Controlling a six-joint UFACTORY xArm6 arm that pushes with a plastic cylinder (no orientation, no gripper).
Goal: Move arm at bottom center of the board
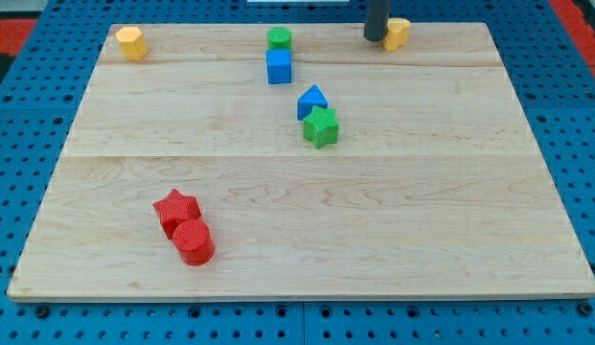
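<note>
Red cylinder (pixel 194 242) sits clear, but my tip (pixel 375 38), jawless, at bench (pixel 422 211) top, touching a yellow block (pixel 398 33), may clip the green star (pixel 320 126) heading down.

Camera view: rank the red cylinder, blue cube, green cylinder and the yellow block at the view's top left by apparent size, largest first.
1. red cylinder, though it sits nearest the view's bottom, which inflates it.
2. blue cube.
3. yellow block at the view's top left.
4. green cylinder.

My tip stands by another yellow block.

No legible text, label, brand, number or sign anywhere in the view.
</note>
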